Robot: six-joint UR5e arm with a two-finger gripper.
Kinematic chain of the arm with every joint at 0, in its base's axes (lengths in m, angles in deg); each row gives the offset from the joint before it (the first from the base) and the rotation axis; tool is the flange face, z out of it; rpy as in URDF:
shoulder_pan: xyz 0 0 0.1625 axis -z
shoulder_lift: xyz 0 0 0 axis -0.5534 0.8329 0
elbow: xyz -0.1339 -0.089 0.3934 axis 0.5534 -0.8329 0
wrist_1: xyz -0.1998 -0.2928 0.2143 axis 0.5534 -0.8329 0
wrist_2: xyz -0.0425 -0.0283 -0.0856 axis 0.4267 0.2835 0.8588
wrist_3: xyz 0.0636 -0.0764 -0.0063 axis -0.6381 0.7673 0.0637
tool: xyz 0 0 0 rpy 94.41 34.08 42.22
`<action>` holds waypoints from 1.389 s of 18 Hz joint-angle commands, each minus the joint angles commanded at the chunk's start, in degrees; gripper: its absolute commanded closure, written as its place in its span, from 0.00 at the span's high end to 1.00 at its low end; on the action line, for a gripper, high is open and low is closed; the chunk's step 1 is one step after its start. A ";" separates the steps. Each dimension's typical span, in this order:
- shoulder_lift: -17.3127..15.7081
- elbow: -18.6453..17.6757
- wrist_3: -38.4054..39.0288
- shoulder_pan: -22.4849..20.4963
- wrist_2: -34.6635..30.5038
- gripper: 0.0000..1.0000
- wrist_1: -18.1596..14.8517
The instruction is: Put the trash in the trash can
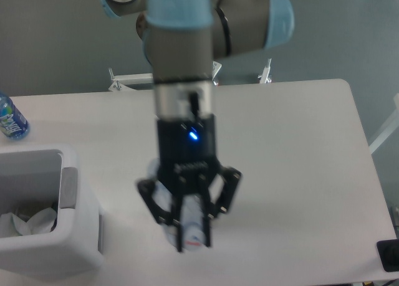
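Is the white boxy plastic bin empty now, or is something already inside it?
Not empty. The white boxy plastic bin already holds a crumpled white paper wrapper, seen at its bottom through the open top.

I am working over a wide white table with rounded corners (299,143), which is taking up most of the view. Beyond its far edge, a dull grey-green floor (62,43) is stretching away. A white metal bracket frame (128,80) is sitting behind the table. Soft, even light is falling everywhere.
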 joint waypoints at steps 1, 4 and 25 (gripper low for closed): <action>-0.18 0.44 0.00 0.97 0.00 0.16 0.35; -0.18 0.35 0.00 2.91 -0.09 0.16 3.60; 3.68 0.18 -0.70 13.37 -0.09 0.23 7.30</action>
